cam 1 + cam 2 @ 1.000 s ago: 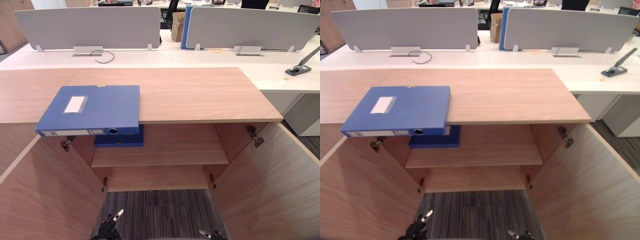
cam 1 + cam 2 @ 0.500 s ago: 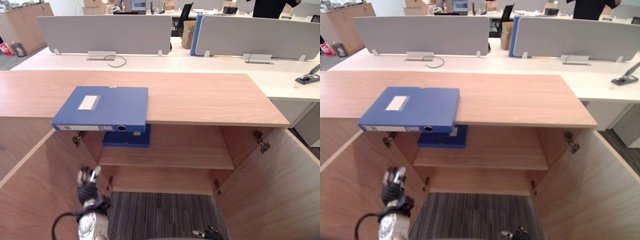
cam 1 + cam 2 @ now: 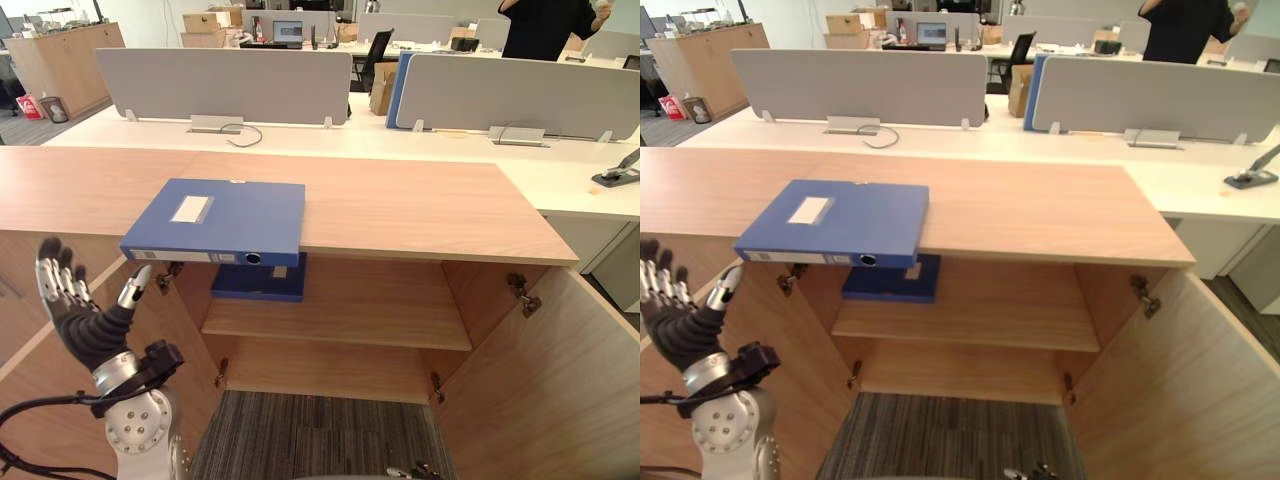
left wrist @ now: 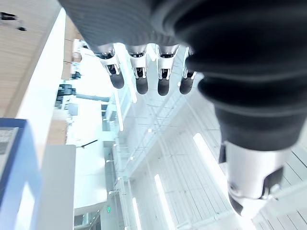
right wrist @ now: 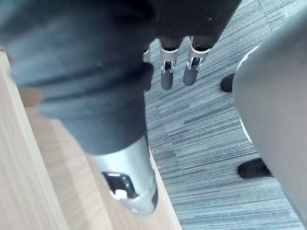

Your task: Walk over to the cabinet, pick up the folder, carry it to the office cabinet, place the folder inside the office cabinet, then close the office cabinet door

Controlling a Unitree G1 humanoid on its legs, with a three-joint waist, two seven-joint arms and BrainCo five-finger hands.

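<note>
While the left hand [image 3: 78, 310] stands spread and empty at lower left, blue folder [image 3: 220, 218] left of centre on cabinet top [image 3: 420, 205], overhanging its front edge, white cover label [image 3: 190, 208] unreadable, right hand [image 5: 167, 72] slack, empty.

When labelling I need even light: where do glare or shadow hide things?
Left wrist view: ceiling lights glare behind the fingers of the left hand; left eye view: the folder on the cabinet top is evenly lit, the second folder on the shelf lies in shadow; right wrist view: the carpet is evenly lit.
</note>
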